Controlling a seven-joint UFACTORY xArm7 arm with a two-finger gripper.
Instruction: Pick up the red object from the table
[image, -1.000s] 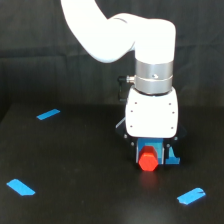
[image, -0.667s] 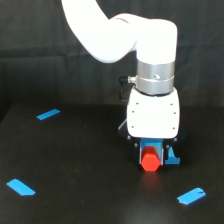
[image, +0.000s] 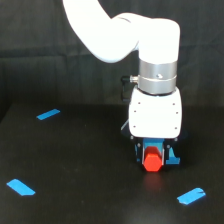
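- Exterior view: three tape strips (image: 48, 114) lay scattered on the table (image: 85, 165).
- The gripper (image: 153, 156) was down around the red object (image: 152, 162) — whether closed, I cannot tell.
- Lifting remained — the block seemed not yet raised.

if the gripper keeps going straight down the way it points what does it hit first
The red object, which already sits right at the gripper. Below that is the black table. Whether the fingers already grip it is unclear.
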